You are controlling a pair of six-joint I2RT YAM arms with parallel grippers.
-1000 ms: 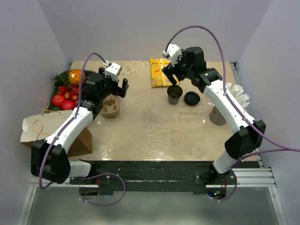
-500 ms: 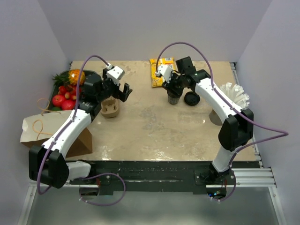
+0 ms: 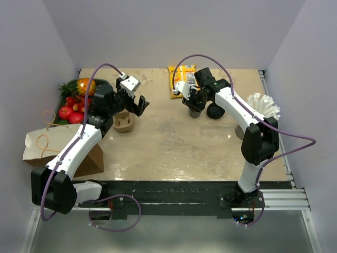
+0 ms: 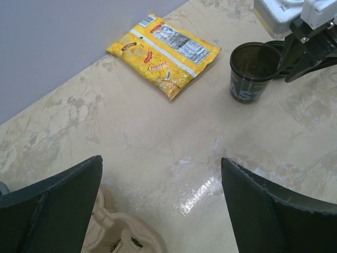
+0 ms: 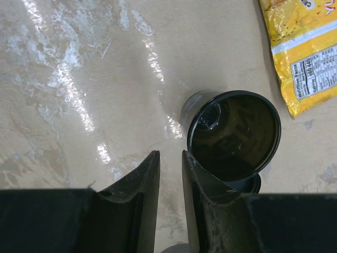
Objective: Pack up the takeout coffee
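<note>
— Cup [image 5: 234,138] first: where is it?
— Upright on the table [image 3: 174,150], toward the far side and right of centre. The cup is dark and open-topped, with no lid on it. Its black lid [image 3: 215,110] lies flat just beside it, on the right.
— And the right gripper [image 5: 171,154]?
— Down at the cup. In the wrist view its fingers are drawn nearly together, with only a thin strip of bare table showing between them. Nothing sits in that slit. The cup stands outside it, close alongside one finger. Whether finger and rim actually touch, I cannot tell.
— The left gripper [image 4: 160,161]?
— Spread wide and holding nothing. It hovers over the pulp cup carrier [image 3: 124,123] on the left half of the table, well apart from the cup.
— What else is about?
— A yellow snack packet [image 4: 163,50] lies flat near the back edge, just beyond the cup. A pile of fruit [image 3: 72,103] sits at the far left. A brown paper bag [image 3: 50,145] is at the left edge nearer the bases, and a white ruffled stack [image 3: 263,105] sits at the right edge.
</note>
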